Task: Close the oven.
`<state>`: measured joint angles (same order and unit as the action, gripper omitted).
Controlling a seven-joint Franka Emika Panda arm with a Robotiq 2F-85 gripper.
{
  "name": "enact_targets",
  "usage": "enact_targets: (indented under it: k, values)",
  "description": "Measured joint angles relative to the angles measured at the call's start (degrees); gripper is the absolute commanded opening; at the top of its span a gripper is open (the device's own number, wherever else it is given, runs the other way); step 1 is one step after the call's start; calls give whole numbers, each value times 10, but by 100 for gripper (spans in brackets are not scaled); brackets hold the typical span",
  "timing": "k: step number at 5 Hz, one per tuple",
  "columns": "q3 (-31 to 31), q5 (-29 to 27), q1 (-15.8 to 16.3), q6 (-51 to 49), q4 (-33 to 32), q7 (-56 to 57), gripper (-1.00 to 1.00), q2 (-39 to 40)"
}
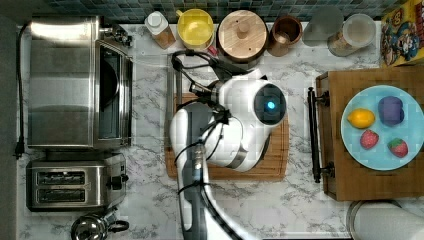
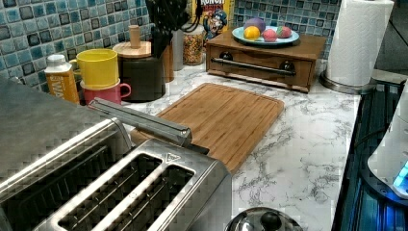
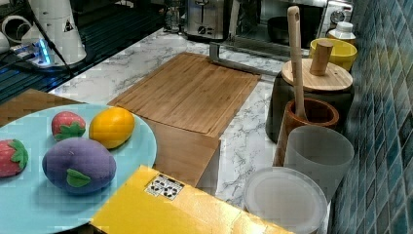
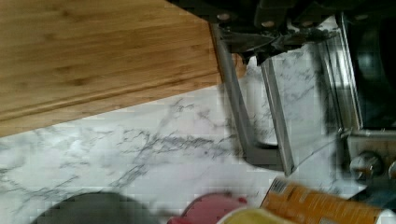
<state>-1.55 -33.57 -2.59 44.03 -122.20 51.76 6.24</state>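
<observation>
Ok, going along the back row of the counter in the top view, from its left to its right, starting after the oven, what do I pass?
White-capped bottle → yellow cup → wooden-lidded canister → brown wooden cup → frosted tumbler → clear-lidded jar → cereal box.

Brushed-steel oven (image 1: 62, 82) (dark inside), white grey-veined marble counter (image 1: 145, 200), honey-brown striped cutting board (image 2: 219, 118).
</observation>
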Motion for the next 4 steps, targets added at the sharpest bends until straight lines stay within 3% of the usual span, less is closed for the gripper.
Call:
enact_targets:
  k: [2,3,4]
  values:
    - [-1,-163,-35,-14,-71,247,-100,14]
    - [0,-192,-45,-50,-79,325,-100,33]
    - [-1,-271,-50,-47,-78,384,-100,68]
